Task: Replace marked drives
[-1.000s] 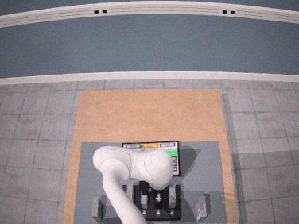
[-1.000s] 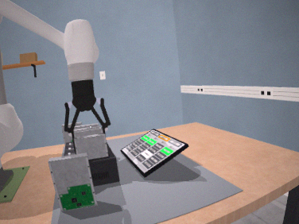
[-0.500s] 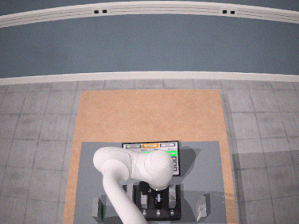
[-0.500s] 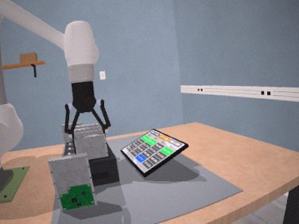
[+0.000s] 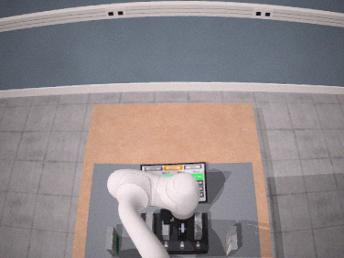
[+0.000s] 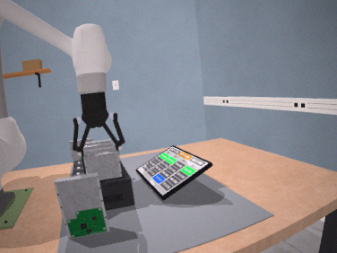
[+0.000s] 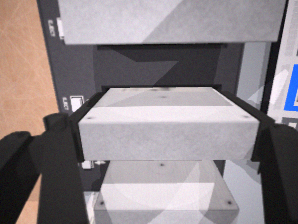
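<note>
The black dock (image 6: 109, 188) stands on the grey mat with several grey drives upright in its bays. My gripper (image 6: 96, 143) reaches straight down over the dock and is shut on the top of a middle grey drive (image 7: 167, 122), one finger on each short side. Another drive (image 7: 167, 20) stands beyond it across a dark gap, and one (image 7: 162, 195) stands on the near side. I cannot tell how deep the held drive sits. The tilted screen (image 6: 174, 170) shows green, orange and blue cells. A spare drive (image 6: 82, 207) with a green board stands propped by the dock.
In the overhead view my arm (image 5: 151, 192) covers much of the dock (image 5: 177, 229). Two drives stand on the mat, one to the left (image 5: 113, 239) and one to the right (image 5: 231, 238). The screen lies just behind the dock.
</note>
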### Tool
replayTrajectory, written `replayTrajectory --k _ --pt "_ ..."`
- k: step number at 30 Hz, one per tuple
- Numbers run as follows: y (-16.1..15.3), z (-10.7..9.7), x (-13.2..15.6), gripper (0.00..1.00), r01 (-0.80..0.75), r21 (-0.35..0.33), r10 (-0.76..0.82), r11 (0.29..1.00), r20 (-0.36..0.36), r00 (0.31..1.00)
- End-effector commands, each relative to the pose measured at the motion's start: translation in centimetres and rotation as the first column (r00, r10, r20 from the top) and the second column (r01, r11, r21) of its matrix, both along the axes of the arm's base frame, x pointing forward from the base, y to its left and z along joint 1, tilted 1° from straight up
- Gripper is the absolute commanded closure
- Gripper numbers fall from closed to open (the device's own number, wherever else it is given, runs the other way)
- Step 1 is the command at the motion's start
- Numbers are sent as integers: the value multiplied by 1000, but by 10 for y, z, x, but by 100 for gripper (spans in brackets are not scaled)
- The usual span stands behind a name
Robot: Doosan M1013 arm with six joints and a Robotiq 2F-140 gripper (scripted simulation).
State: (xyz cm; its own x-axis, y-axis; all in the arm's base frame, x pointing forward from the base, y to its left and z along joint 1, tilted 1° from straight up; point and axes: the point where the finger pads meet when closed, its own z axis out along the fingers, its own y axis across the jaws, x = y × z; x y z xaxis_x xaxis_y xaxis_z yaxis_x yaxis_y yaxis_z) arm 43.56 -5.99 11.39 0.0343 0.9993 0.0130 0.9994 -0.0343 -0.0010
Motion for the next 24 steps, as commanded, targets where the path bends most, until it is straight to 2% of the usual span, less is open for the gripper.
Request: replayTrajectory --k 1,9,10,24 --pt "0 0 0 90 0 0 0 1000 1 1000" --pt "0 0 0 90 0 0 0 1000 1 1000" --pt "0 0 0 11 0 0 0 1000 1 1000" --pt "0 0 0 11 0 0 0 1000 1 1000"
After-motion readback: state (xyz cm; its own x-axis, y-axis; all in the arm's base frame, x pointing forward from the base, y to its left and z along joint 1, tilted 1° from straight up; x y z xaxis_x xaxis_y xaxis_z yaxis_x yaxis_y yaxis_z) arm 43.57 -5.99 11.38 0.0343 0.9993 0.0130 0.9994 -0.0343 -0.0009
